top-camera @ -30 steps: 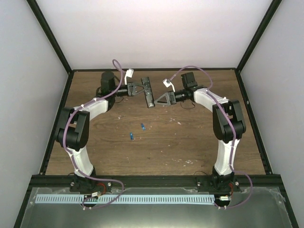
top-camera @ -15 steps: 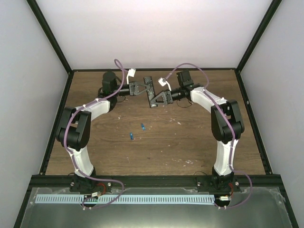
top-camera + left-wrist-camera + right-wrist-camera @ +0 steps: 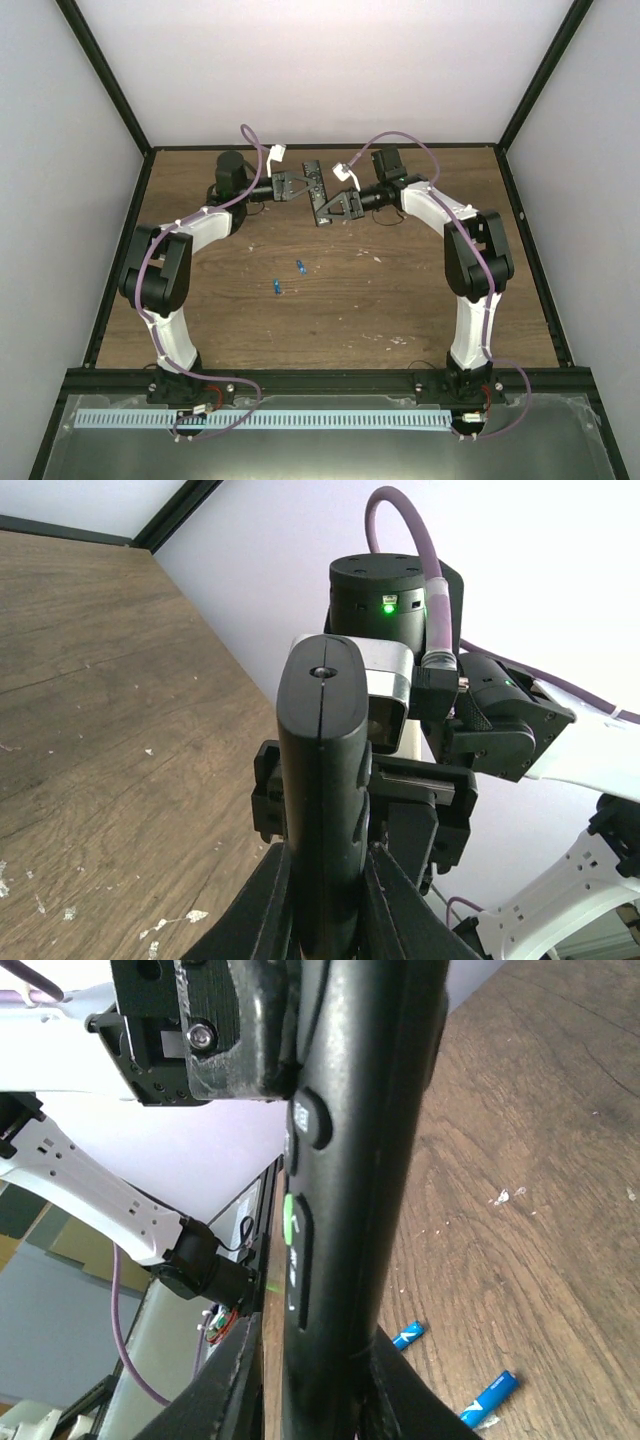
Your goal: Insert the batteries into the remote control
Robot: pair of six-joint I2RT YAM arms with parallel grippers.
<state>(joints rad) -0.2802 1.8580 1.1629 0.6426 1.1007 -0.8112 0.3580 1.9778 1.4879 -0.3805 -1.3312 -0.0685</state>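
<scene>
Left claw (image 3: pixel 328 905), right claw (image 3: pixel 305 1390) clamp slim glossy black remote (image 3: pixel 316 192).

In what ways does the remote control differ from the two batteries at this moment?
Colour: the remote control is black, the batteries bright blue. Size: the remote control is long, each battery far shorter. State: the remote control is gripped by the left end effector and the right end effector; the batteries lie loose on the table.
</scene>
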